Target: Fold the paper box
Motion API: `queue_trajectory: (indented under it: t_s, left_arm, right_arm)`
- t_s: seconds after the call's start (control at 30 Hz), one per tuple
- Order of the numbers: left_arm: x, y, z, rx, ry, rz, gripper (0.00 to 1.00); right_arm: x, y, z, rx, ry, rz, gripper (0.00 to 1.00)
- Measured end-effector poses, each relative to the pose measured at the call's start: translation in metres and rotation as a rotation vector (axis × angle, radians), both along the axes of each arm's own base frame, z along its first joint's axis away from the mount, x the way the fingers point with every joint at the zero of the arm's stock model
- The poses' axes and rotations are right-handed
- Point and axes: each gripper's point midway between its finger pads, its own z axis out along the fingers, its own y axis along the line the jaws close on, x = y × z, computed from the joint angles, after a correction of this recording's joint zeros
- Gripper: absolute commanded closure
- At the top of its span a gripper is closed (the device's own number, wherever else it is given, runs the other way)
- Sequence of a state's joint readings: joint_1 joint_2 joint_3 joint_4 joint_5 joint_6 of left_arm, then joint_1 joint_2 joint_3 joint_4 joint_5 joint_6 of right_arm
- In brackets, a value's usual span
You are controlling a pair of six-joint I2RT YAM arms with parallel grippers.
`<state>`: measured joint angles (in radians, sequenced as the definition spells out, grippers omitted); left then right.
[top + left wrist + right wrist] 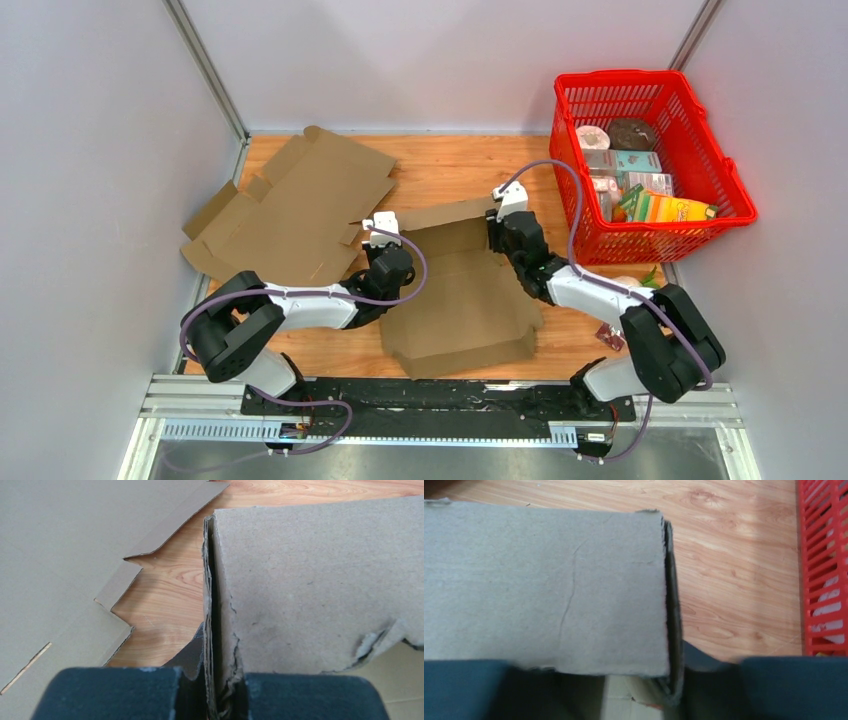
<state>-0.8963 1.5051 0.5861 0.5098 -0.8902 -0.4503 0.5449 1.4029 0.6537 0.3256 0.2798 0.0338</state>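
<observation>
No legible text anywhere; print on packages in red basket unreadably small.

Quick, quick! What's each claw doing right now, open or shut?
Left claw: shut, pinching the paper box by its wall.
Right claw: open, straddling another wall, not squeezing it.

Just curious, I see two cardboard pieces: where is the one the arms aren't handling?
In the top view, the flat cardboard sheet lies on the far left part of the table, just left of the half-folded box in the middle.
</observation>
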Motion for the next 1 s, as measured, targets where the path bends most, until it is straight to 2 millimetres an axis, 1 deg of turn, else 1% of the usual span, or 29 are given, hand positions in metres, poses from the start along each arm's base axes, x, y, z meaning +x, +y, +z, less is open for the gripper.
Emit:
queue_trajectory:
  t_s: [0.07, 0.17, 0.2, 0.27, 0.33, 0.37, 0.43, 0.5, 0.53, 0.6, 0.67, 0.73, 0.8, 0.93, 1.0]
  left_arm:
    - [0.0, 0.0, 0.0, 0.0, 0.0, 0.001, 1.0]
    - [0.0, 0.0, 0.0, 0.0, 0.0, 0.001, 1.0]
    - [0.0, 0.0, 0.0, 0.0, 0.0, 0.001, 1.0]
    - [0.0, 0.0, 0.0, 0.0, 0.0, 0.001, 1.0]
    - [0.0, 0.0, 0.0, 0.0, 0.0, 0.0, 1.0]
    - [0.0, 0.0, 0.0, 0.0, 0.0, 0.0, 1.0]
    - [0.0, -0.001, 0.0, -0.001, 0.0, -0.003, 1.0]
    - [0.0, -0.001, 0.0, -0.003, 0.001, -0.007, 1.0]
    - [0.0, -0.001, 0.001, -0.004, 0.001, -0.008, 1.0]
    - [-0.001, 0.0, 0.0, -0.002, 0.002, -0.006, 1.0]
    - [-0.001, 0.001, 0.0, 0.001, 0.003, -0.002, 1.0]
    - [0.0, 0.008, 0.0, 0.001, 0.0, 0.03, 1.0]
    - [0.004, 0.018, 0.0, 0.0, -0.002, 0.072, 1.0]
    - [0.005, 0.023, 0.0, -0.02, -0.002, 0.1, 1.0]
    - [0.005, 0.022, 0.0, -0.03, -0.001, 0.098, 1.0]
  right_arm:
    - [-0.001, -0.001, -0.002, -0.015, 0.005, -0.035, 0.39]
    - [-0.006, -0.004, -0.007, -0.043, 0.033, -0.06, 0.39]
    - [-0.007, -0.005, -0.009, -0.051, 0.044, -0.063, 0.42]
    - [-0.01, -0.007, -0.011, -0.062, 0.071, -0.058, 0.5]
    - [-0.016, -0.008, -0.013, -0.068, 0.097, -0.049, 0.55]
    - [-0.019, -0.009, -0.013, -0.066, 0.105, -0.046, 0.63]
    - [-0.026, -0.011, -0.011, -0.058, 0.105, -0.041, 0.73]
    - [-0.028, -0.011, -0.011, -0.046, 0.104, -0.039, 0.94]
    - [-0.027, -0.011, -0.011, -0.043, 0.102, -0.041, 1.0]
    - [-0.023, -0.008, -0.014, -0.032, 0.1, -0.069, 1.0]
    - [-0.009, -0.005, -0.012, -0.032, 0.082, -0.159, 1.0]
    - [-0.001, 0.004, -0.007, -0.034, 0.043, -0.258, 1.0]
    - [-0.002, 0.013, -0.002, -0.027, -0.01, -0.339, 1.0]
    - [-0.007, 0.014, -0.001, -0.026, -0.072, -0.401, 1.0]
    - [-0.008, 0.011, -0.003, -0.027, -0.102, -0.398, 0.79]
